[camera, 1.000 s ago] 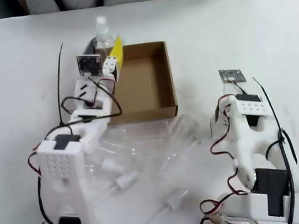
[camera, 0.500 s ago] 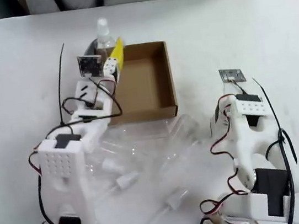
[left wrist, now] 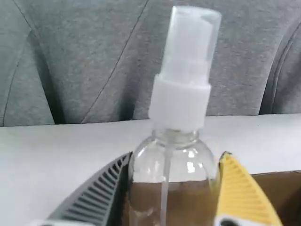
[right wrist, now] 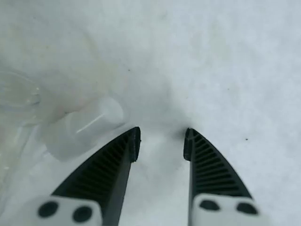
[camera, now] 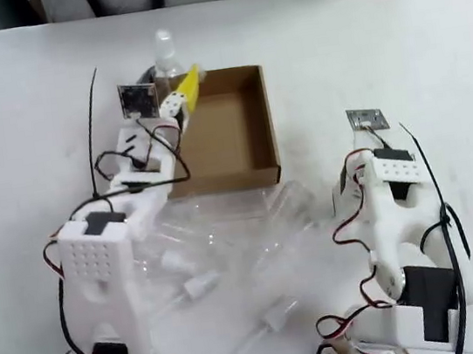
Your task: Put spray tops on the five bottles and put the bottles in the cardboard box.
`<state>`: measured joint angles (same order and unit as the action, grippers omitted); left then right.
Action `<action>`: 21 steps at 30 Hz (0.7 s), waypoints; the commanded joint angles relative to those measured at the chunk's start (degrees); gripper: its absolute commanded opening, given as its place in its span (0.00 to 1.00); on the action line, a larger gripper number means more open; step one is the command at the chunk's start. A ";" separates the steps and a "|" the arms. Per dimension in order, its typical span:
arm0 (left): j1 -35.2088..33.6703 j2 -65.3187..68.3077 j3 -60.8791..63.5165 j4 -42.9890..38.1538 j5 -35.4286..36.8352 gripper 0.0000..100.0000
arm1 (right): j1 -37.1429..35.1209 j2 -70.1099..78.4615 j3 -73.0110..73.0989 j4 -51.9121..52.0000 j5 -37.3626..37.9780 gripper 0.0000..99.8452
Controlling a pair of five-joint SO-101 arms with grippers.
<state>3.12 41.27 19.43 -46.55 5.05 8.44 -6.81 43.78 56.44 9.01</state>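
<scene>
My left gripper [camera: 173,87] is shut on a clear bottle [camera: 165,61] that carries a white spray top [left wrist: 184,89]. It holds the bottle upright at the far left corner of the cardboard box [camera: 258,130]. In the left wrist view the bottle [left wrist: 171,181] sits between the grey finger [left wrist: 96,197] and the yellow finger [left wrist: 240,190]. Several clear bottles [camera: 230,226] lie in a heap just in front of the box. Loose spray tops [camera: 201,285] lie nearer the arm bases. My right gripper [right wrist: 161,137] hangs open over bare table, with a white spray top beside one finger.
The box's brown floor [camera: 221,131] is bare. Another spray top [camera: 278,315] lies between the two arm bases. The right arm [camera: 391,208] stands to the right of the bottle heap. White table stretches to the right of the box and behind it.
The left gripper with its bottle has shifted slightly away from the arm base and tilted a little. The right arm has not moved.
</scene>
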 commanded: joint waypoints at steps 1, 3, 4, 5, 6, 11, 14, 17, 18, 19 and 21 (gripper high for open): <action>-0.57 -1.36 -2.02 0.53 0.70 0.31 | 0.40 -1.63 -0.26 -0.66 0.79 0.13; -0.57 -1.36 -2.02 0.53 0.70 0.31 | 0.40 -1.63 -0.26 -0.66 0.79 0.13; -0.66 -1.45 -2.02 0.53 0.62 0.31 | 0.40 -1.63 -0.26 -0.66 0.79 0.13; -0.84 -2.07 -1.93 0.62 0.62 0.31 | 0.40 -1.63 -0.26 -0.66 0.79 0.13; -1.27 -2.95 -1.67 1.58 0.62 0.31 | 0.40 -1.63 -0.26 -0.66 0.79 0.13; -1.98 -10.59 3.16 6.95 0.62 0.31 | 0.40 -1.63 -0.26 -0.66 0.79 0.13; -2.07 -13.85 6.07 7.21 0.62 0.31 | 0.40 -1.63 -0.26 -0.75 0.79 0.13; -1.98 -15.16 7.38 7.30 0.62 0.31 | 0.40 -1.63 -0.26 -0.75 0.79 0.13; -1.89 -15.25 7.56 7.30 0.44 0.31 | 0.40 -1.63 -0.26 -0.75 0.79 0.13; -1.71 -15.16 7.74 7.30 0.26 0.31 | 0.40 -1.63 -0.26 -0.75 0.79 0.13; -1.71 -15.16 8.00 7.30 0.18 0.31 | 0.40 -1.63 -0.26 -0.75 0.79 0.13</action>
<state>1.71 30.55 27.43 -39.52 5.05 8.44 -6.81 43.78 56.44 9.27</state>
